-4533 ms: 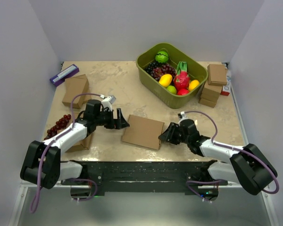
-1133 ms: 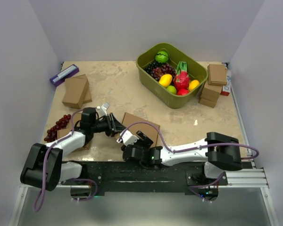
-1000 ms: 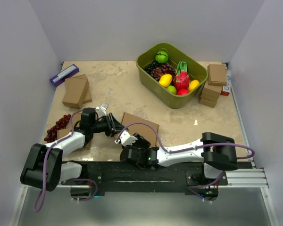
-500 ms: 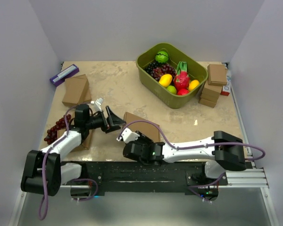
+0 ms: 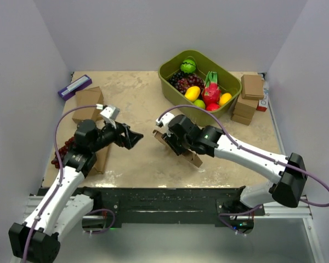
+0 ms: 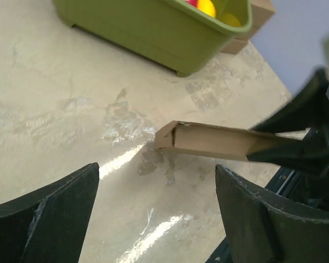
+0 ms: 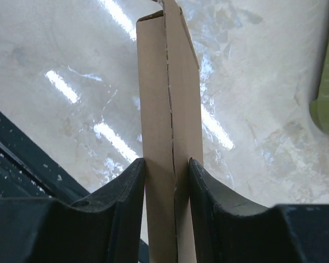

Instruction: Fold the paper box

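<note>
- Worktop [image 5: 148, 104]: beige, stone-patterned with pale veining, glossy finish.
- Back wall [image 5: 170, 33]: plain pale lavender-grey, unmarked, rising from the far worktop edge.
- Left wall [image 5: 22, 93] and right wall [image 5: 312, 82]: same pale finish, closing in the worktop on both sides.
- Grey surface [image 5: 170, 246] below the near worktop edge; detail unclear.
- Lighting: even and soft on the walls.
- Bright streaked glare [image 7: 114, 141] on the worktop in the right wrist view; broader glare patch [image 6: 120, 159] in the left wrist view.
</note>
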### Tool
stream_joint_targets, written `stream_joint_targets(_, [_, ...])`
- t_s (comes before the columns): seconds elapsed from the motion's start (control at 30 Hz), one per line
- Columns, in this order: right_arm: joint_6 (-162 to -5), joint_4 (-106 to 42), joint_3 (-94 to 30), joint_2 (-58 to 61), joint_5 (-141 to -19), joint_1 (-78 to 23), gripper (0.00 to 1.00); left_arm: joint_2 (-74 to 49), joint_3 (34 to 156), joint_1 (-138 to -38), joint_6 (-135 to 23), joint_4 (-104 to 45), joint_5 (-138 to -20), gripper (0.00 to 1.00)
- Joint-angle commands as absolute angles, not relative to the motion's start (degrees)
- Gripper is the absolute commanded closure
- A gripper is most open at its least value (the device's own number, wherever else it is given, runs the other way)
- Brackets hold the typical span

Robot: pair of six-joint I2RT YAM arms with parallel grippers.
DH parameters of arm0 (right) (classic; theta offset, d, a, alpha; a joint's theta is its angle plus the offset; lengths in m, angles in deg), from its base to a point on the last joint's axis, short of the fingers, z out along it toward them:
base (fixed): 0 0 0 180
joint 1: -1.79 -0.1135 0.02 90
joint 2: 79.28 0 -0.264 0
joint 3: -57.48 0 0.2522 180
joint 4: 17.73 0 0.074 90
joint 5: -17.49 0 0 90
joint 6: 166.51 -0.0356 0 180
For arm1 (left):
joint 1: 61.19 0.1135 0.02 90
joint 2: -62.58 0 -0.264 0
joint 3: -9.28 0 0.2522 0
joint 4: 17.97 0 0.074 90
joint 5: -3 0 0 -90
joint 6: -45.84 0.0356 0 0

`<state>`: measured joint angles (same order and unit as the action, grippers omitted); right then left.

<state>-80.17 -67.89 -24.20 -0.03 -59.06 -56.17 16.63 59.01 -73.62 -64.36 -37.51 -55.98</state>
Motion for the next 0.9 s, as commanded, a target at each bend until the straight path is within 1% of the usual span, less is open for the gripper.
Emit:
stream_joint_targets(0.0, [-76.77,-74.29,-27.12,1.23,-70.75,-52.89,0.79,19.51,59.08,-80.17,-51.99,-39.82,-63.62,0.10])
stream_joint_targets(0.1, [-74.84,-71.14,-25.10,0.53,-71.63,-51.30,0.79,19.70,57.76,-81.14,-51.36,-38.42,-62.58,0.11])
stream_joint_targets(0.2, [-73.88,-66.22,-21.94,-1.40,-72.42,-50.07,0.80,16.28,58.81,-81.23,-51.45,-38.06,-62.13,0.12])
stream_joint_targets(0.33, [-72.29,-59.36,-16.93,-2.81,-77.86,-46.92,0.80,8.73,62.49,-82.54,-50.67,-38.50,-61.52,0.14])
stream_joint_targets(0.47, [-70.71,-57.77,-16.13,-0.79,-82.86,-43.13,0.80,3.53,65.05,-85.88,-49.00,-37.53,-61.77,0.16])
stream_joint_targets(0.57, [-70.36,-56.63,-16.48,0.97,-86.47,-41.55,0.81,0.37,67.16,-87.91,-47.76,-37.62,-64.15,0.17])
stream_joint_targets(0.87, [-70.18,-56.28,-17.01,2.99,-88.42,-39.96,0.81,-6.31,70.77,-88.97,-46.70,-35.86,-68.54,0.24])
